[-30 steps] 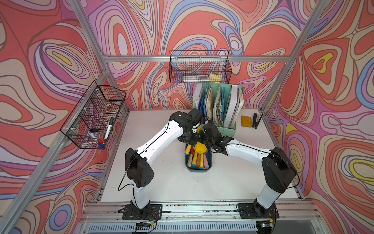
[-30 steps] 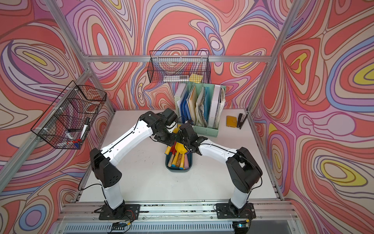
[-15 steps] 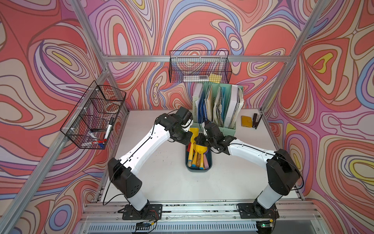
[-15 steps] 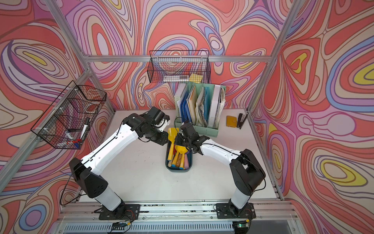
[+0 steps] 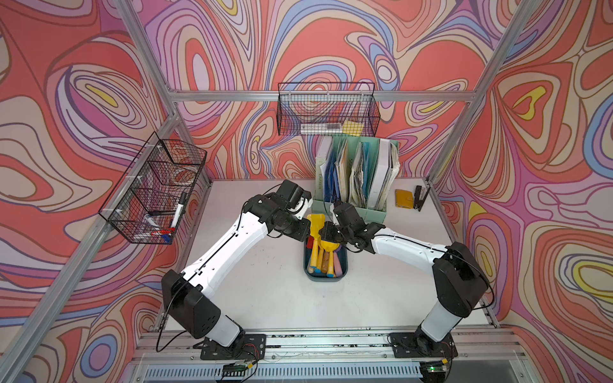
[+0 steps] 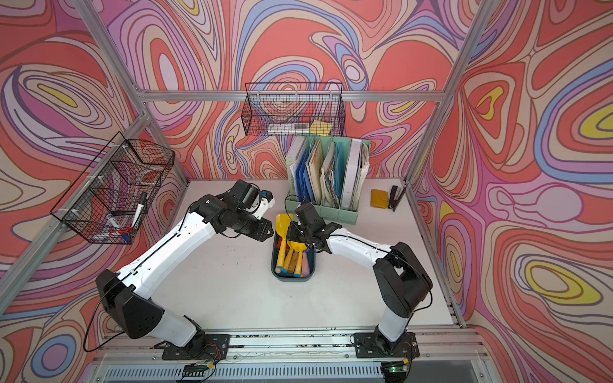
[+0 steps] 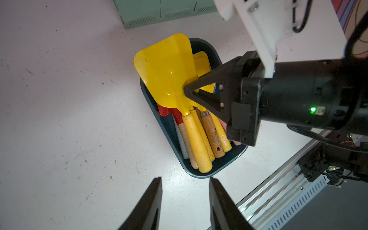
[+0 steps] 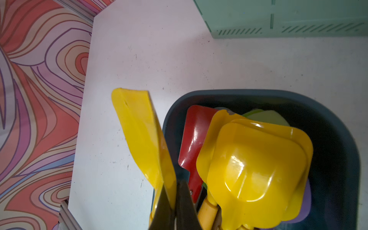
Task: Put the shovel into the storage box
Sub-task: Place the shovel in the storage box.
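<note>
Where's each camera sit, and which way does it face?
Top views: overhead, base end, looking down at the table; both arms show.
Left wrist: left arm, past the open left gripper to the storage box and right gripper.
Right wrist: right arm, along that gripper, shut on the yellow shovel.
All share storage box, yellow shovel.

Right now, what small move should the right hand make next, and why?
Probably swing the blade of the yellow shovel inward: the right hand is shut on it, its handle lies in the storage box, but the blade overhangs the rim.
</note>
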Motion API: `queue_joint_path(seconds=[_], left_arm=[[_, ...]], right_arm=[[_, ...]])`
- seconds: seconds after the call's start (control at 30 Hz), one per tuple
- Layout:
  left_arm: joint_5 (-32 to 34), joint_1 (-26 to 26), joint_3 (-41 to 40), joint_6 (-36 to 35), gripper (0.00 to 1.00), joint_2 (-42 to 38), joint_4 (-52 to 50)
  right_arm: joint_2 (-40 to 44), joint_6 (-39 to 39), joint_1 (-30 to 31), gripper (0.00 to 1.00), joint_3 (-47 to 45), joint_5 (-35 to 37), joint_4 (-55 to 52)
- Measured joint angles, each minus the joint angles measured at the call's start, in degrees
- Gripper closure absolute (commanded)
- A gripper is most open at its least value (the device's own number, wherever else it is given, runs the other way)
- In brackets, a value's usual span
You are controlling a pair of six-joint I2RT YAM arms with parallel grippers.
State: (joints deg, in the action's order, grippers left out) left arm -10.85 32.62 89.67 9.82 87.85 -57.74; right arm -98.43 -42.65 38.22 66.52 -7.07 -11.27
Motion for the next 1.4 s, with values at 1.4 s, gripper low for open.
queue_joint_path(seconds=[1.4], left_arm=[[1.2,-0.4,-12.0,-0.3,0.54,-14.3,12.8]], right_arm=[[-6.3,-1.9,0.0,0.64,0.1,0.6,-3.2]])
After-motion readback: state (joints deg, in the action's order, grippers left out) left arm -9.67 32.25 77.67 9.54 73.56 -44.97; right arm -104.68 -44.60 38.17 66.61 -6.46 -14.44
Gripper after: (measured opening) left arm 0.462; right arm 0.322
